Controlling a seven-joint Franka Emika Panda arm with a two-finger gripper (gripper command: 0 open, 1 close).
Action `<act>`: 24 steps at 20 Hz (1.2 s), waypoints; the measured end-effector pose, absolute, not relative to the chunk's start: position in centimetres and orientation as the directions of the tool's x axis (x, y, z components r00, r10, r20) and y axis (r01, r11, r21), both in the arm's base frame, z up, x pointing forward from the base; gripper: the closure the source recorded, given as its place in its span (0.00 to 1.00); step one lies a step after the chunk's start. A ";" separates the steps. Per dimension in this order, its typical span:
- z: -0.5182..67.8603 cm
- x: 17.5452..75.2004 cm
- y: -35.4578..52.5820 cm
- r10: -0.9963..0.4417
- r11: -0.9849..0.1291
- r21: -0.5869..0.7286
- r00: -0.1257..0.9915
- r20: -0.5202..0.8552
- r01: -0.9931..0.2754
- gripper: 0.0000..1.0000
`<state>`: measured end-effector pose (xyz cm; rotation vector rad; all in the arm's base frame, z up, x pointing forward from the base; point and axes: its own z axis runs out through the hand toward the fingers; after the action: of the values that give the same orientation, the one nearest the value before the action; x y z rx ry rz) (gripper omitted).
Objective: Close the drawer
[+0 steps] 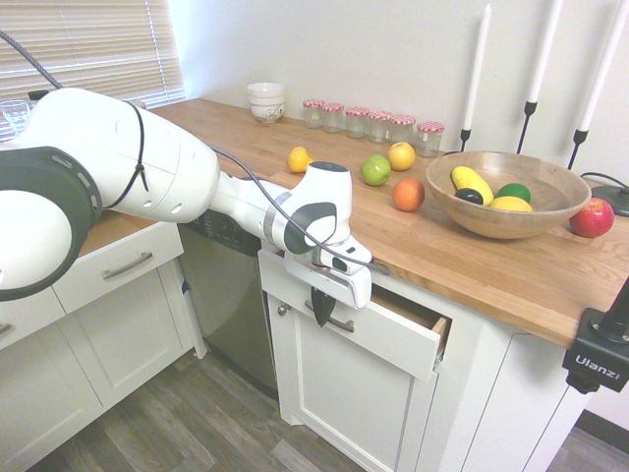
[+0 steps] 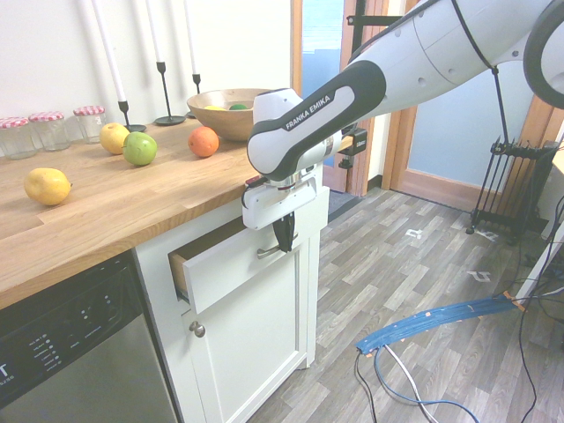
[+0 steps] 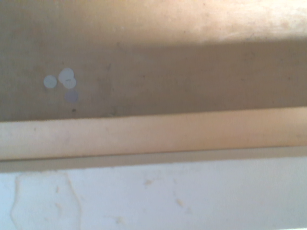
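Observation:
The drawer (image 1: 393, 344) under the wooden counter stands a little way open, its flat white front (image 2: 225, 271) out from the cabinet and a strip of bare-wood side showing. My gripper (image 1: 320, 311) is shut, its dark fingers pointing down against the drawer front right by the silver bar handle (image 1: 337, 324). From the other side, the gripper (image 2: 285, 241) sits in front of the handle (image 2: 267, 253). In the wrist view, the drawer's bare-wood bottom (image 3: 158, 72) lies beyond the white top edge of the front (image 3: 192, 191).
The counter (image 1: 472, 261) above holds a wooden fruit bowl (image 1: 506, 192), loose fruit, jars and candlesticks. A dishwasher (image 1: 221, 285) stands left of the drawer's cabinet, and a smaller white drawer (image 1: 118, 264) further left. Wood floor (image 2: 414, 291) lies in front.

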<state>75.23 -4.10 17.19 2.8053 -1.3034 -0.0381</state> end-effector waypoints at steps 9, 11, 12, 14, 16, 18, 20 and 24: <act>17.3 75.4 -4.1 -0.761 -0.647 0.072 0.648 -0.012 -0.759 1.00; 17.3 75.4 -4.1 -0.761 -0.647 0.072 0.648 -0.012 -0.759 1.00; 17.3 75.4 -4.1 -0.761 -0.647 0.072 0.648 -0.012 -0.759 1.00; 17.3 75.3 -4.1 -0.762 -0.647 0.072 0.648 -0.012 -0.759 0.00; 17.3 75.3 -4.0 -0.766 -0.642 0.071 0.643 -0.011 -0.763 0.00; 17.5 75.1 -3.7 -0.772 -0.635 0.058 0.636 0.001 -0.771 0.00; 17.9 74.6 -3.0 -0.774 -0.633 0.038 0.633 0.016 -0.774 0.00; 19.8 72.6 -2.0 -0.776 -0.630 0.021 0.631 0.020 -0.776 0.00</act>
<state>72.59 -1.97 19.80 2.8114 -1.3382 0.0138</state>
